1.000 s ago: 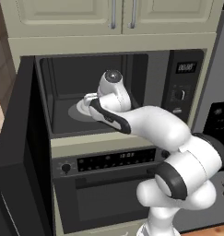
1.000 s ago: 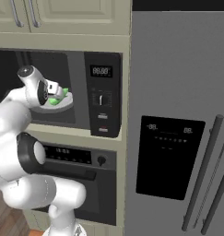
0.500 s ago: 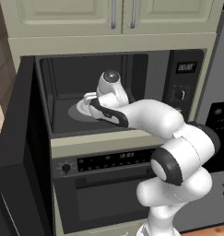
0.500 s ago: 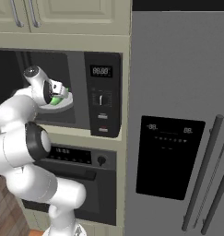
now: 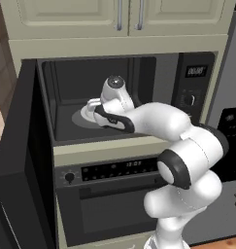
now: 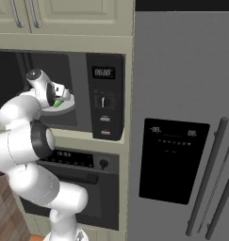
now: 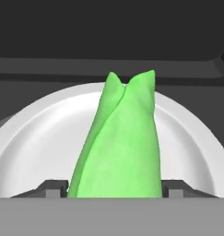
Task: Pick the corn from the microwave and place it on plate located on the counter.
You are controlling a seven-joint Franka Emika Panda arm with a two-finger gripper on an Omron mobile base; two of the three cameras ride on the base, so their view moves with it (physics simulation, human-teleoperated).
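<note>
— Where is the corn [image 7: 120,147]?
— Inside the microwave [image 5: 139,73], on a white-grey plate [image 7: 35,138] at the cavity floor's middle.
— And the pincer [image 7: 114,190]?
— Its tips sit either side of the cob; whether they grip it, I cannot tell.

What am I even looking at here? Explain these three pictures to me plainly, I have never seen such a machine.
It is a rendered kitchen with a white robot arm reaching into an open microwave. Two pictures come from cameras on the robot's base, behind it to the left and right. The third comes from a camera on its hand. Its gripper is inside the cavity, one dark finger on each side of a green corn in its husk. The corn sits over a white plate in the microwave. Whether the fingers already squeeze it cannot be told. Below is an oven; to the right, a grey fridge.
</note>
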